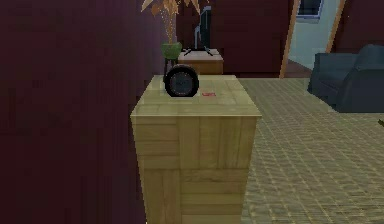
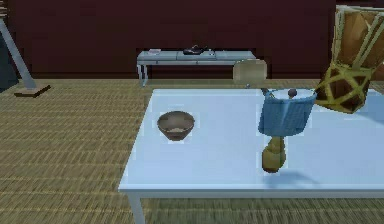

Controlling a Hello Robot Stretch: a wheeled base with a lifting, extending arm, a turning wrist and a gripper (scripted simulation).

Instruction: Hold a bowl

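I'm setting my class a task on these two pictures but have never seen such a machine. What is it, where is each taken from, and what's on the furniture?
This is a wheeled robot with one arm that lifts and extends, working in a simulated house. The forward view, from a camera looking ahead and down, shows a light wooden block-shaped cabinet with a black round object and a small red thing on top. The arm side view looks out to where the arm reaches: a pale rectangular table carries a small brown round bowl and a lamp with a blue shade and yellowish base, standing apart. The bowl is what the robot should hold.
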